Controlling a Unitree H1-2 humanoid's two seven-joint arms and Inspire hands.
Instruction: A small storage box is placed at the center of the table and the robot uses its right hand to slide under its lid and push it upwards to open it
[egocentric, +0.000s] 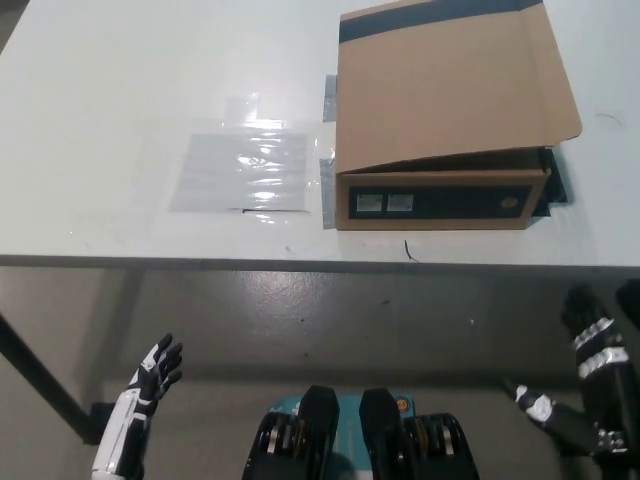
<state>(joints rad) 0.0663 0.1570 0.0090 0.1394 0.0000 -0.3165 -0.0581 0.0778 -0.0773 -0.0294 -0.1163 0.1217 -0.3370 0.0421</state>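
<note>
Cardboard is what the box looks to be made of: thin, brown, with a black band along the far edge of its lid and a dark front panel carrying two small labels. It sits on the white table, toward the right of the view and close to the near edge, with a clear plastic sheet lying flat just to its left. I judge the box light and fairly stiff, yet easy to crease; the lid is a single flap that overhangs the front and already stands a little proud of the front wall, higher at the right than at the left. That raised front edge, right of the middle, is the likely place to slip in from below and push up. Being light, the whole box may skate backward or tip up instead of opening, so the lift probably wants to be upward more than forward. The right hand is below the table edge at the lower right, well apart from the box, holding nothing; whether its fingers are spread or curled I cannot tell. The left hand rests low at the lower left, fingers apart and empty.
</note>
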